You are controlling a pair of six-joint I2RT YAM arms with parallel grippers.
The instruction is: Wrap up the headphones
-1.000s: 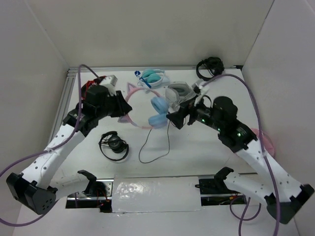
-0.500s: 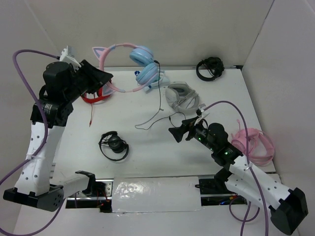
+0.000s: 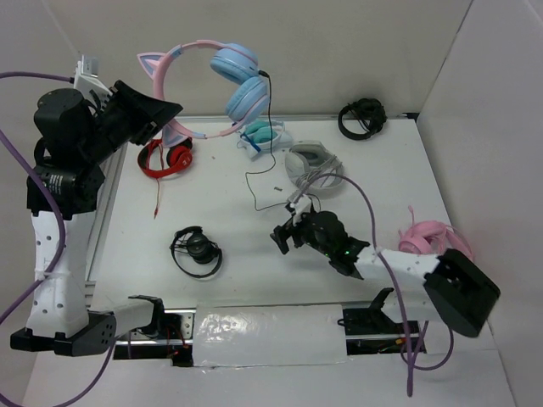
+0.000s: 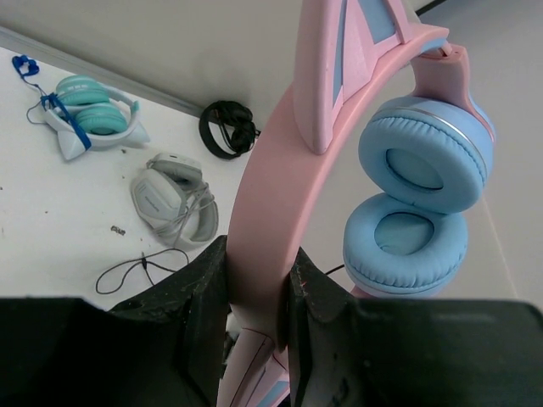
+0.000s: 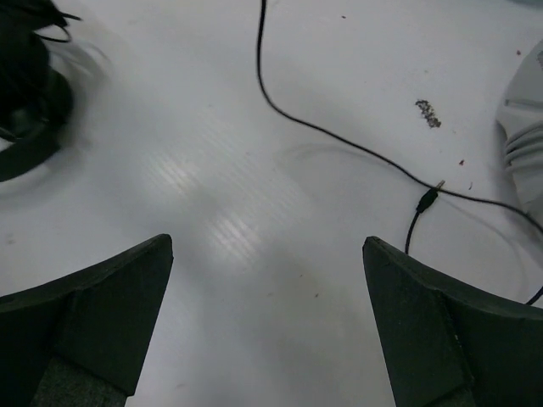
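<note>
Top external view: near the middle of the table (image 3: 254, 271), the right gripper (image 3: 285, 236) hangs low, jaws wide apart and empty, with the thin black cable (image 5: 333, 138) lying just beyond. At the far left, the raised left gripper (image 3: 157, 114) is clamped on the pink headband (image 4: 271, 212), holding the headphones (image 3: 233, 80) high above the table's far edge.

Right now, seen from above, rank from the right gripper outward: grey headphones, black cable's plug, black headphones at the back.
1. Cable plug, on the table just ahead of the right gripper.
2. Grey headphones, farther back.
3. Black headphones, far back corner on the right.
</note>
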